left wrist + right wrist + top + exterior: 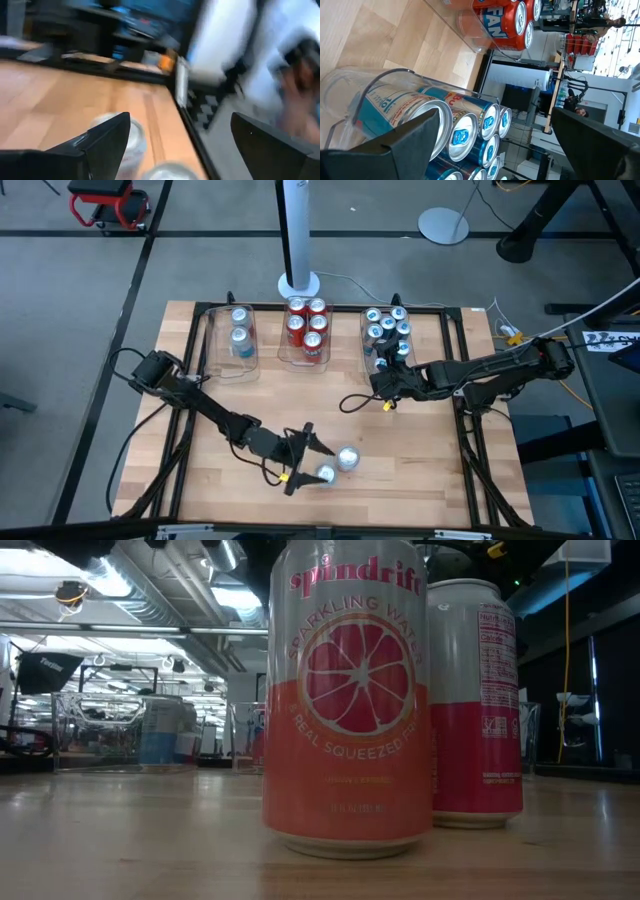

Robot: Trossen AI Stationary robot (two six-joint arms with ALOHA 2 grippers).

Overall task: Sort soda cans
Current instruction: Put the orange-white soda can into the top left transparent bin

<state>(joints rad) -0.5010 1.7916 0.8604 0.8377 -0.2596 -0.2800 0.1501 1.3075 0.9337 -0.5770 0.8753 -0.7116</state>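
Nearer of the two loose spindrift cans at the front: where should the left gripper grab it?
Grip the nearer can around mid-body, sidewise. It stands upright, and the second can is close on its far-right side, so the open left gripper should probably approach from the left.

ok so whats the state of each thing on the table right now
left gripper: fingers open, beside the two loose cans, holding nothing
right gripper: fingers open, at the right tray
two loose cans: upright on the table
left tray: two cans
middle tray: five red cans
right tray: blue cans, upright
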